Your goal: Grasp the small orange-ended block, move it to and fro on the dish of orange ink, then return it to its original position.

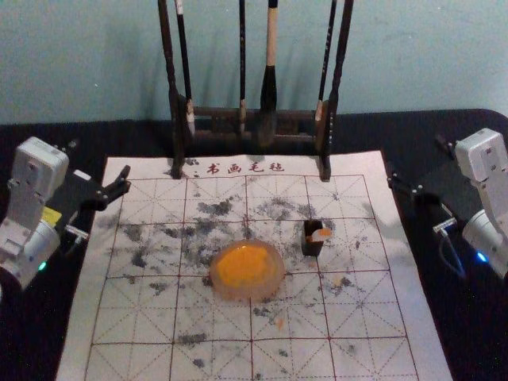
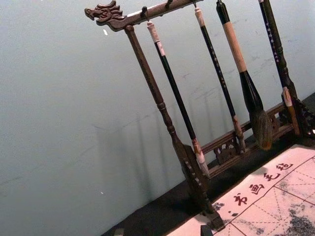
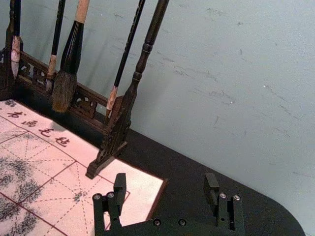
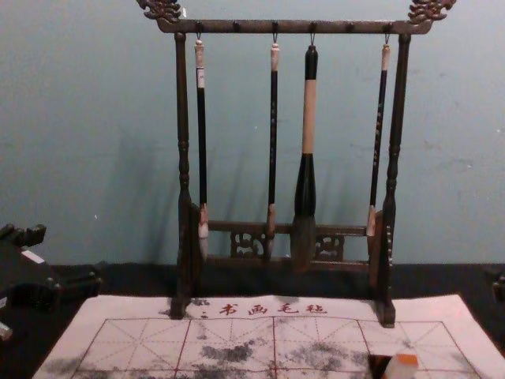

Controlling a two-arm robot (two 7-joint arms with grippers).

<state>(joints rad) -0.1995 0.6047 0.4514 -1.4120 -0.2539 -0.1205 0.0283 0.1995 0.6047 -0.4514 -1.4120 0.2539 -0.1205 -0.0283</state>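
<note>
Orange-ended block (image 1: 321, 236): right of ink dish (image 1: 248, 271), slightly farther back. Right tool (image 3: 165, 183): nearer, open, empty, off right edge of sheet (image 1: 385, 317). Left tool (image 2: 162, 231): open, idle off left edge.

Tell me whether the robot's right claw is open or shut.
Open: in the right wrist view, the right gripper has its fingers wide apart.

arms (image 1: 40, 168): pale grey | left light (image 1: 43, 266): green | right light (image 1: 482, 257): blue | right hand (image 1: 414, 160): black (round screws (image 3: 157, 222))

Four brushes (image 4: 309, 118) on rack (image 4: 183, 142), gridded mat (image 1: 143, 317)
</note>
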